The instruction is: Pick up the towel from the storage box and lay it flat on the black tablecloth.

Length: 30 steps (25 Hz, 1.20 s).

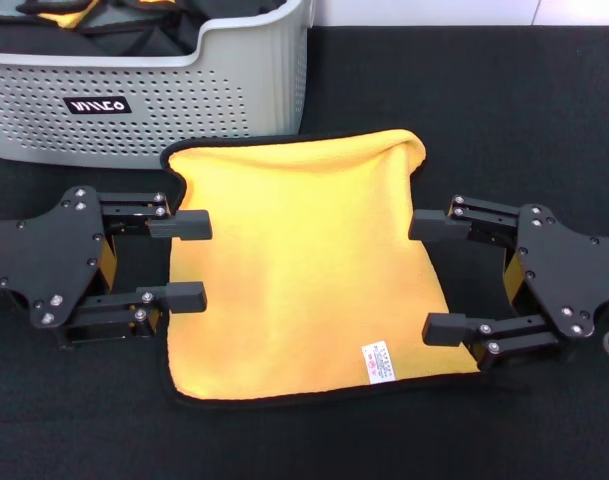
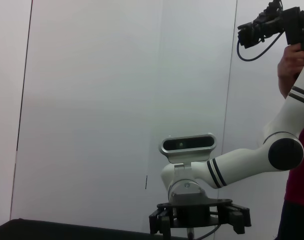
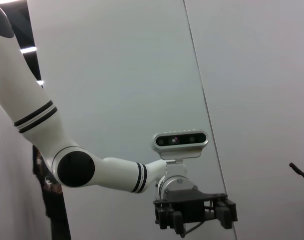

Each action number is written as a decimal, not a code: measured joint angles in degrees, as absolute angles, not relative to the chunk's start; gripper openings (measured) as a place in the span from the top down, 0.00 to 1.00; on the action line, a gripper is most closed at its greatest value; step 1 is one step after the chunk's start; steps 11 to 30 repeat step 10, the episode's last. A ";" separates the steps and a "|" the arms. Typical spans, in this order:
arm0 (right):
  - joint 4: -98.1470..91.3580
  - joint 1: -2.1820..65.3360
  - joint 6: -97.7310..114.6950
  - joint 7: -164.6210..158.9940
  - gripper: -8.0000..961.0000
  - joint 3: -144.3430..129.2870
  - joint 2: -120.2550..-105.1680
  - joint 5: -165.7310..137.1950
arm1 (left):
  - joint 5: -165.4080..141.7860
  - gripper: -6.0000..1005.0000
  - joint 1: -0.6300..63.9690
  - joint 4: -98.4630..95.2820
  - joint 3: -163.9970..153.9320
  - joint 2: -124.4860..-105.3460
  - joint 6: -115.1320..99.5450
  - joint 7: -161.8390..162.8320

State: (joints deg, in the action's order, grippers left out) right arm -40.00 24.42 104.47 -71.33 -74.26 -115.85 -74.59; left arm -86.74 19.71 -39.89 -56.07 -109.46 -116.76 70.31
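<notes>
The yellow-orange towel [image 1: 299, 265] lies spread on the black tablecloth [image 1: 504, 110], just in front of the light-grey storage box [image 1: 154, 105]. Its white tag [image 1: 377, 362] faces up near the front right corner, and the far right corner is slightly rumpled. My left gripper [image 1: 189, 261] is open at the towel's left edge, its fingertips over the trim. My right gripper [image 1: 436, 277] is open at the towel's right edge. Neither holds anything. Each wrist view shows the opposite arm: the right gripper [image 2: 199, 225] and the left gripper [image 3: 195, 217], the right spread wide, the left only partly open.
The storage box at the back left holds black fabric with yellow parts [image 1: 114, 25]. A person holding a camera rig [image 2: 271, 25] stands beyond the right arm. White wall panels fill the background of both wrist views.
</notes>
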 joint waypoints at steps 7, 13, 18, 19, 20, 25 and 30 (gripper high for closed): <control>-37.81 25.48 103.53 -70.76 0.08 -74.26 -115.96 -74.49 | -86.75 0.43 19.62 -39.12 -55.85 -109.65 -116.64 69.75; -36.08 26.79 103.46 -70.36 0.08 -74.27 -116.03 -74.48 | -86.86 0.43 19.82 -38.37 -55.83 -109.62 -116.63 69.27; -36.08 26.79 103.46 -70.36 0.08 -74.27 -116.03 -74.48 | -86.86 0.43 19.82 -38.37 -55.83 -109.62 -116.63 69.27; -36.08 26.79 103.46 -70.36 0.08 -74.27 -116.03 -74.48 | -86.86 0.43 19.82 -38.37 -55.83 -109.62 -116.63 69.27; -36.08 26.79 103.46 -70.36 0.08 -74.27 -116.03 -74.48 | -86.86 0.43 19.82 -38.37 -55.83 -109.62 -116.63 69.27; -36.08 26.79 103.46 -70.36 0.08 -74.27 -116.03 -74.48 | -86.86 0.43 19.82 -38.37 -55.83 -109.62 -116.63 69.27; -36.08 26.79 103.46 -70.36 0.08 -74.27 -116.03 -74.48 | -86.86 0.43 19.82 -38.37 -55.83 -109.62 -116.63 69.27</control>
